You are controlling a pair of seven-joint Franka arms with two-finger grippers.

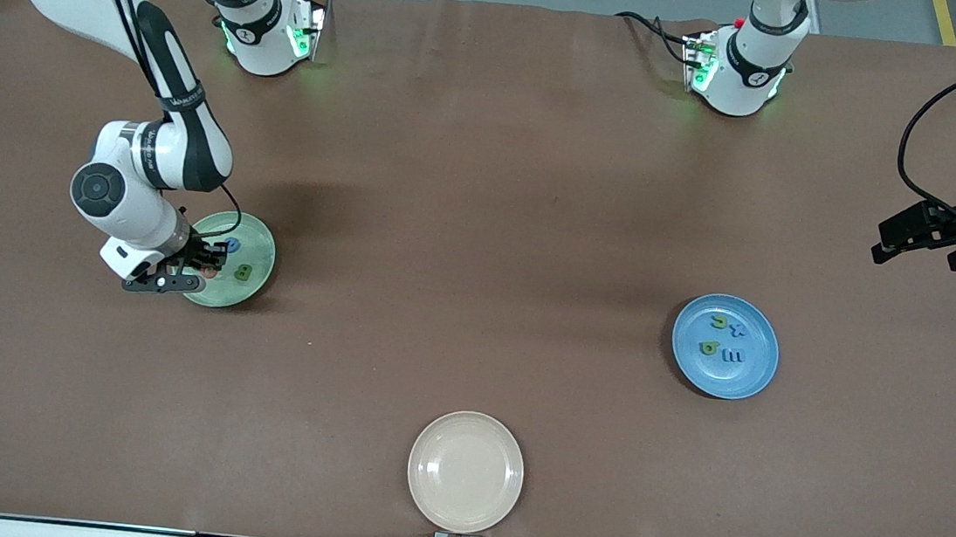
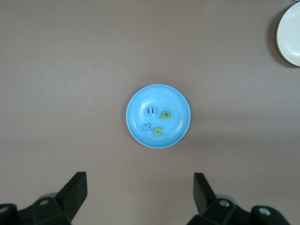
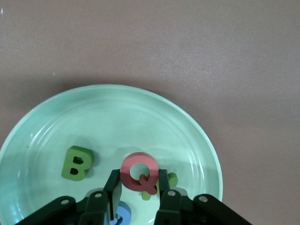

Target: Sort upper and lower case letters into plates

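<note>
Red capital Q (image 3: pixel 138 173) sits between our right gripper's (image 3: pixel 138 187) fingers, low over the pale green plate (image 3: pixel 140 117), beside the green B (image 3: pixel 77 162), so capitals gather there. Whether we grip it or are letting go, we cannot tell. Our left gripper (image 2: pixel 140 192) waits, fingers wide, above the blue plate (image 2: pixel 180 101) of lowercase letters.

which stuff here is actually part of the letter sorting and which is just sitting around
Part of the job:
- pale green plate with the green B, a blue letter and the red Q between the right gripper fingers
- blue plate holding four small letters
- left gripper, waiting open near its end of the table

Just lying about:
- beige plate, nothing on it
</note>
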